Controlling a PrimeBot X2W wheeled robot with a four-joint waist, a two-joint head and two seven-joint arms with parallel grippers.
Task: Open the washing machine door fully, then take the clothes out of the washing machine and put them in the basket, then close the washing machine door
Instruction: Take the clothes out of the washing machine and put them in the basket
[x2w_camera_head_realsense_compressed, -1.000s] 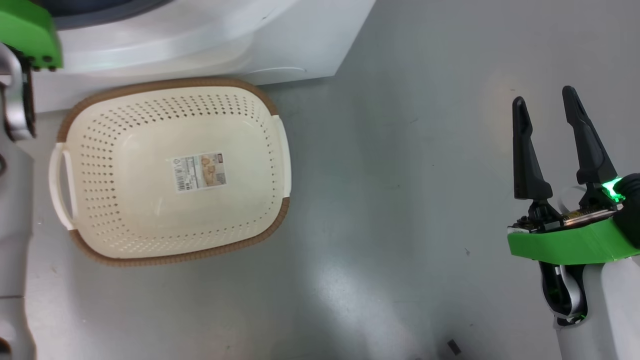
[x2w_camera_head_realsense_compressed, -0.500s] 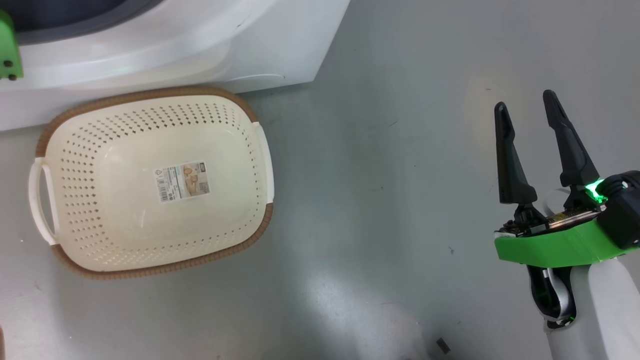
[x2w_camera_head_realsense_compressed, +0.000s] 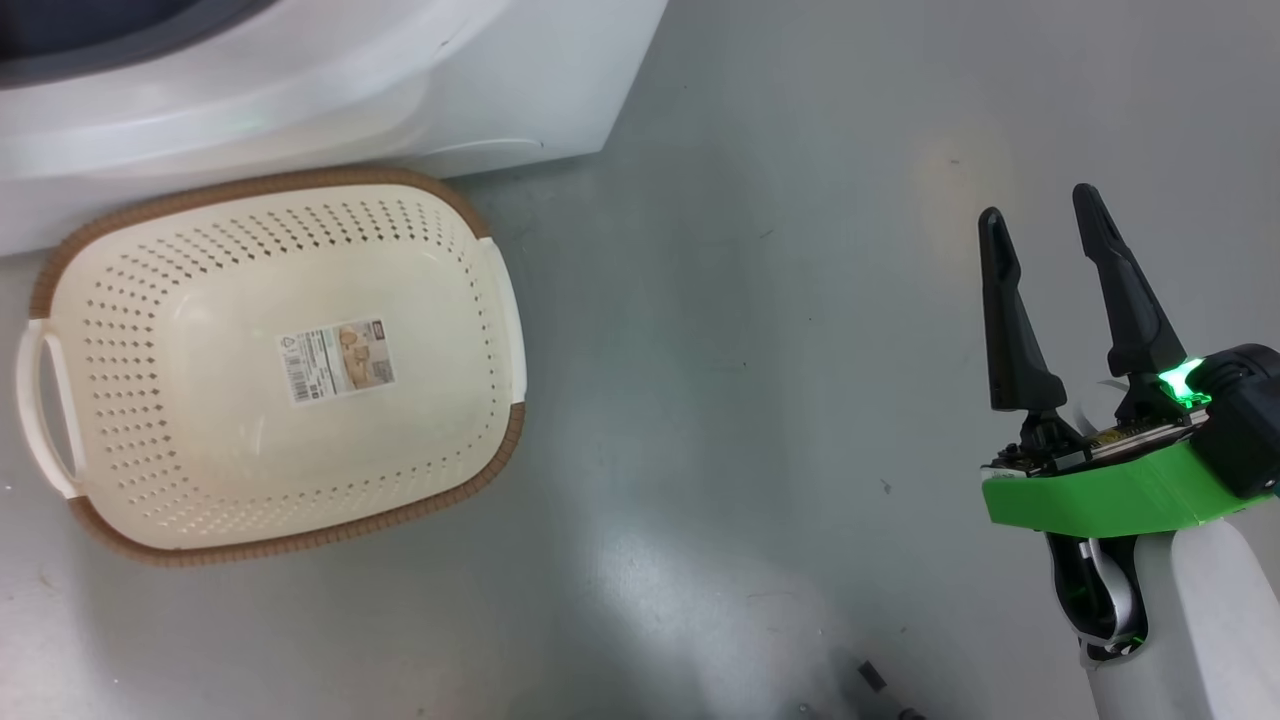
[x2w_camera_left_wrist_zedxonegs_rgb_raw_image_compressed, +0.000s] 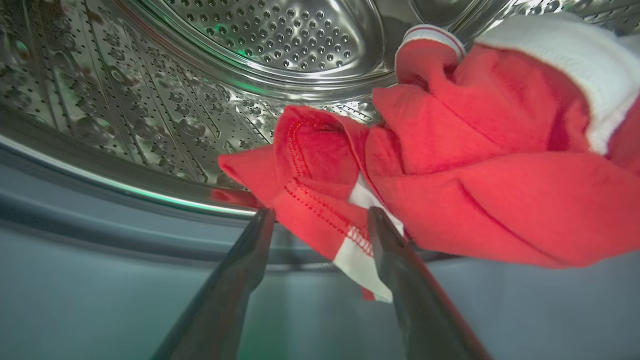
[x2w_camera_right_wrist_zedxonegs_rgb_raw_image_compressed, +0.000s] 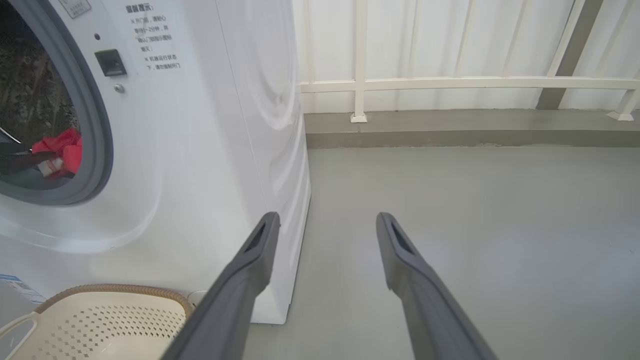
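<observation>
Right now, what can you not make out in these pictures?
- Head view: the washing machine is cut by the top edge.
- Left wrist view: the clothes run past the right edge; number unclear.
- Right wrist view: the basket is cut by the bottom edge.

Left gripper spreading its jaws wide, right gripper gaping likewise, its two dark fingers rising in a V, fingertips pointing up and apart, green wrist collar and pale forearm sitting just behind the claw
</observation>
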